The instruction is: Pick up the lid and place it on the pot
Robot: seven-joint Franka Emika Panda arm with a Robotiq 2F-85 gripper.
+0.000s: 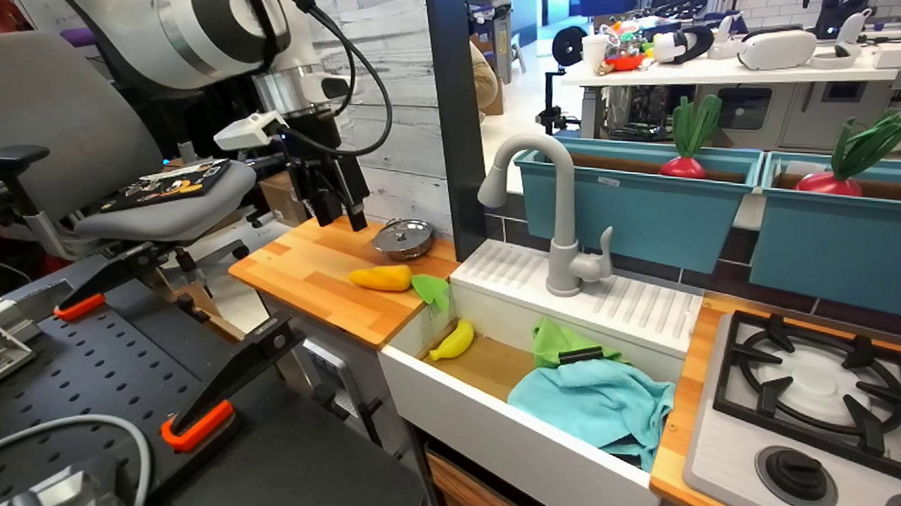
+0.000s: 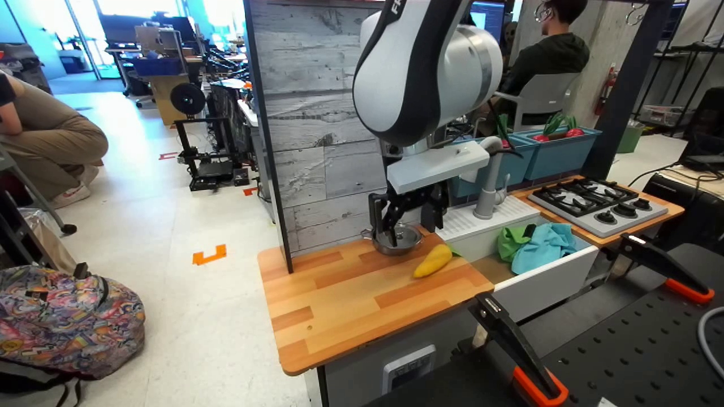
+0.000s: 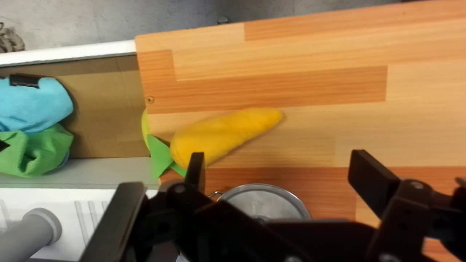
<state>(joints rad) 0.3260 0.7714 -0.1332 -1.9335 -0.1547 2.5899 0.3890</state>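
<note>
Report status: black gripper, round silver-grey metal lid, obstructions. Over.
Gripper open, empty. Lid on shallow round silver metal pot. Tapered yellow plush toy nearby, apart from pot, seemingly no obstruction.

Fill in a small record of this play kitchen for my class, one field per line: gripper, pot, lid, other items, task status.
Gripper: open, nothing held, above the wooden counter
Pot: silver, on the wooden counter by the plank wall
Lid: appears to be on the pot, knob up
Also on counter: yellow toy with green leaves
In sink: banana, green cloth, blue cloth
Task status: looks done; exact seating unclear
</note>
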